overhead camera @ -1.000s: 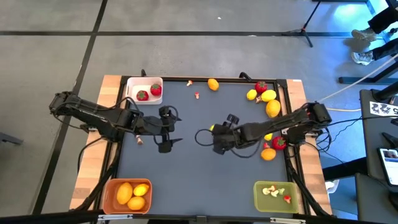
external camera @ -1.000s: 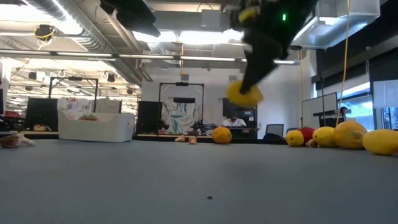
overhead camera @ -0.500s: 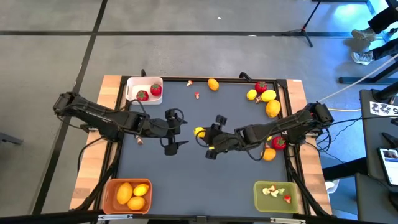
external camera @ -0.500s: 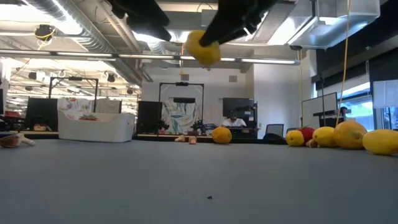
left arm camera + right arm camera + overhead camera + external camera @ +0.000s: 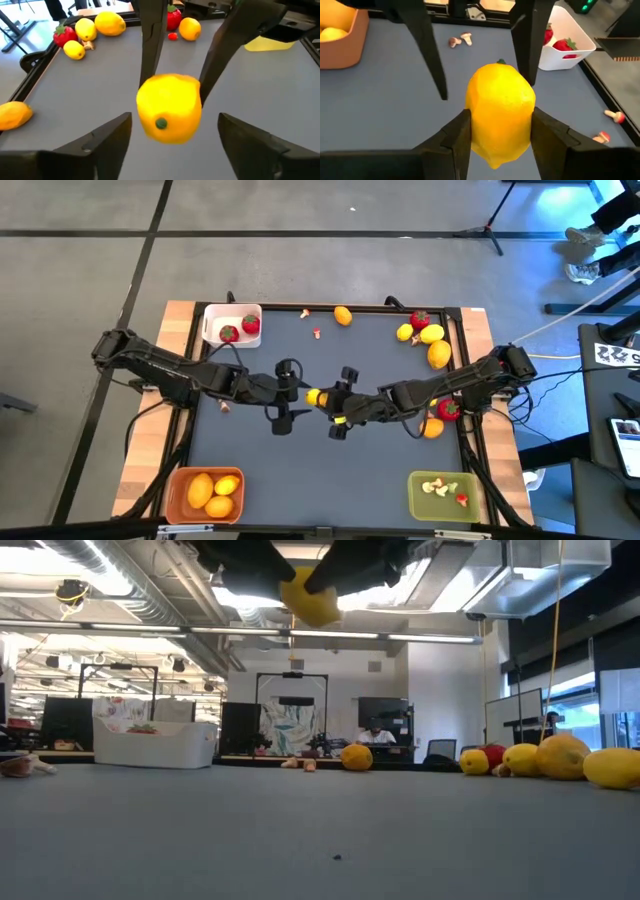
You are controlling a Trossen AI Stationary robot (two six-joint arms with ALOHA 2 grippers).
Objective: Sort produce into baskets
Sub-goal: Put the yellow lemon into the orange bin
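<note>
A smooth, glossy yellow lemon [image 5: 314,395] hangs above the matte grey table [image 5: 300,470] at centre frame, clamped by the right gripper [image 5: 322,397]. The left gripper [image 5: 303,392] flanks it, fingers spread, not touching.

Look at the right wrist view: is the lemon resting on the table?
No, the lemon is clamped between the right end effector's fingers, lifted above the grey table.
</note>
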